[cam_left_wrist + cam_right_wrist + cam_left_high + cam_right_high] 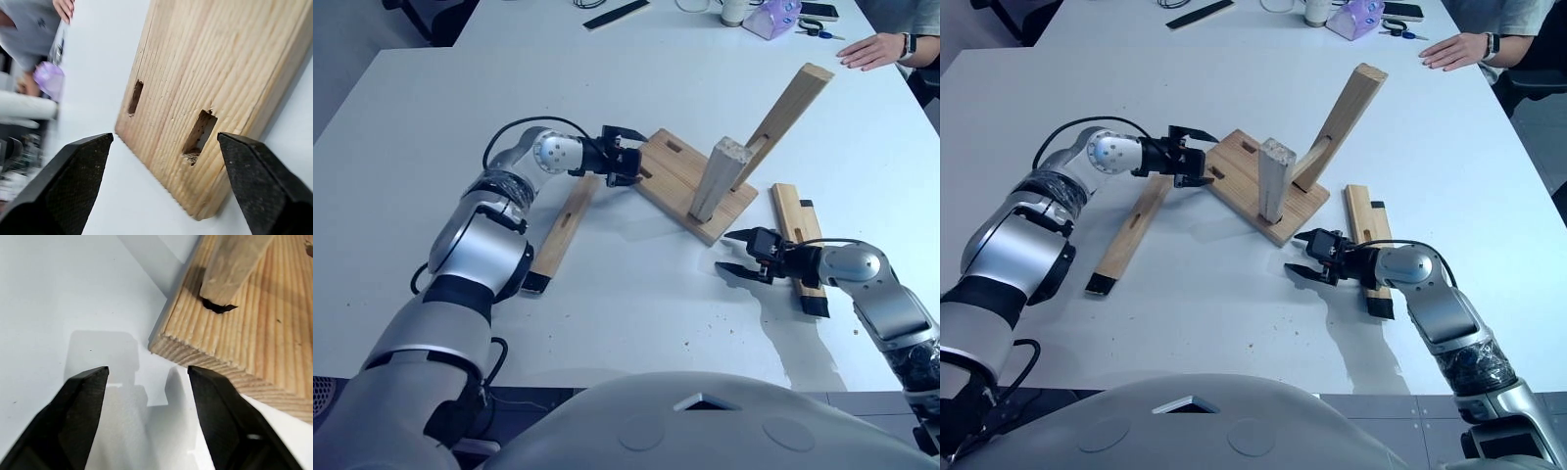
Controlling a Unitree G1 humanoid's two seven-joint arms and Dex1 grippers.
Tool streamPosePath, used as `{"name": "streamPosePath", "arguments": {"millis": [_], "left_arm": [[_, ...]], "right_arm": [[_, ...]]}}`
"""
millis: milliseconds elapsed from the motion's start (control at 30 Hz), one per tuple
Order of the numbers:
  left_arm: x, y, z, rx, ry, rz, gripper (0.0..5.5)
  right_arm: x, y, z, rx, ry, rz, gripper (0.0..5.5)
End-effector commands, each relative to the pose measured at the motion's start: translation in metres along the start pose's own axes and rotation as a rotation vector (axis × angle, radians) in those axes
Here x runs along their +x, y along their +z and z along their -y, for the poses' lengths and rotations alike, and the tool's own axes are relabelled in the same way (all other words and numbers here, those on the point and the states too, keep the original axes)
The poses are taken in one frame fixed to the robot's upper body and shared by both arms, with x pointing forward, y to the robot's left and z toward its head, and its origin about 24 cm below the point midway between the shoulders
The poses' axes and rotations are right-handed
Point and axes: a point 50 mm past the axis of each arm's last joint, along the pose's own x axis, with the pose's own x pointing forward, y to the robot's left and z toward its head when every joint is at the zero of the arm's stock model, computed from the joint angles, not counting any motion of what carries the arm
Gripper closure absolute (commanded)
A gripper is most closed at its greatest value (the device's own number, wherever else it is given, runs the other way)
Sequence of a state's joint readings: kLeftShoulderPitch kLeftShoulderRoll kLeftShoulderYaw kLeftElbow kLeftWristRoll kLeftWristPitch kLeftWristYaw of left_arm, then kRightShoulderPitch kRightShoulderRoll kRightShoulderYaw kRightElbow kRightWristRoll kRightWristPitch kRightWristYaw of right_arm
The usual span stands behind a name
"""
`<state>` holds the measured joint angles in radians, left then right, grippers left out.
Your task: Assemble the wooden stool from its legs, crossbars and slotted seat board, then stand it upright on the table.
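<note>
Step in hand: fitting legs into the seat board (pixel 671 171), which lies flat near the middle of the table (pixel 431 117); I judge the task to be about halfway through.
Fitted so far: an upright leg (pixel 717 179) stands in the board's near end, and a tilted leg (pixel 790 106) leans out of it towards the table's far right corner.
Loose parts: one slotted piece (pixel 563 230) lies flat on the left-edge side of the board, and two more lie on the right-edge side.
Left gripper (pixel 638 163): spread, holding nothing, its fingers straddling the board's left corner by two empty slots (pixel 199 132).
Right gripper (pixel 724 252): spread, holding nothing, low over the table just short of the board's near corner, beside the right loose pieces.
Next move: probably steady the board, straighten the tilted leg, then pick up a loose piece and line its end up squarely with an empty slot.
Hard to tell: whether the loose pieces are legs or crossbars, and how deep either fitted leg sits.
</note>
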<state>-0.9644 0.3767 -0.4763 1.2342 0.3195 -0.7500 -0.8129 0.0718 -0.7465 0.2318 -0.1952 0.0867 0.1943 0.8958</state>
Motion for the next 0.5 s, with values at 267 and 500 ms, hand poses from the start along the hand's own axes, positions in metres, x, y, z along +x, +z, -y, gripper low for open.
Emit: {"name": "streamPosePath", "arguments": {"millis": [267, 500], "left_arm": [[-0.007, 0.008, -0.014, -0.248, 0.036, 0.144, 1.52], [0.006, 0.003, -0.008, 0.032, 0.086, -0.044, 1.52]], "right_arm": [[-0.002, -0.006, -0.006, 0.030, -0.018, -0.025, 2.52], [0.001, -0.004, -0.007, 0.028, -0.012, -0.021, 2.52]]}}
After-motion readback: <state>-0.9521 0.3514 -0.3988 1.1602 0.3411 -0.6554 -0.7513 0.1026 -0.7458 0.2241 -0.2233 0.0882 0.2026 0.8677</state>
